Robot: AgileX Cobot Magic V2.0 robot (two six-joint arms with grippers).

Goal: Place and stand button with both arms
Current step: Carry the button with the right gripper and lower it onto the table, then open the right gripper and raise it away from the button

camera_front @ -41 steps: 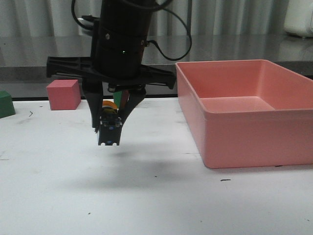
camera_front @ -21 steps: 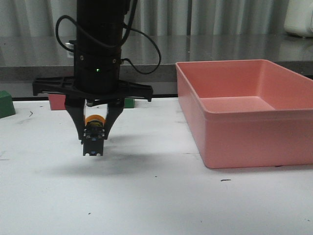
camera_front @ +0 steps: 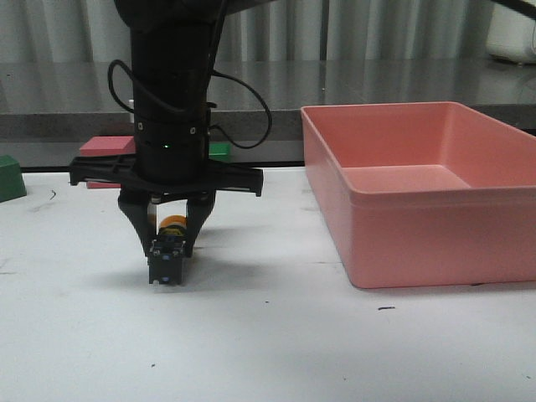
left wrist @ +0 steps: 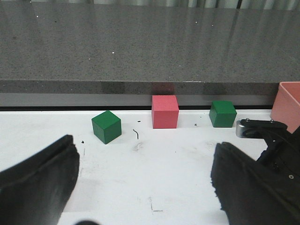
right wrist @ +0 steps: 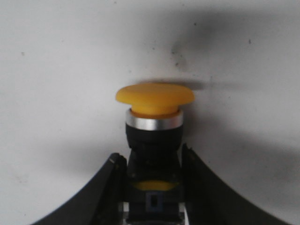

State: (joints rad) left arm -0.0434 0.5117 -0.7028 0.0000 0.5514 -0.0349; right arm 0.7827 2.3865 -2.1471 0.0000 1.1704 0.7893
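Front view: right claw (camera_front: 168, 251), clamped on the button (camera_front: 167, 260), lower than before, nearer table (camera_front: 276, 343).

No writing, label or number can be read anywhere (the small dark marks on the white table (camera_front: 276, 352) are only scuffs).

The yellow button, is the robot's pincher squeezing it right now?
Touching. In the right wrist view the right end effector has both fingers pressed against the dark base of the button, with no gap on either side.
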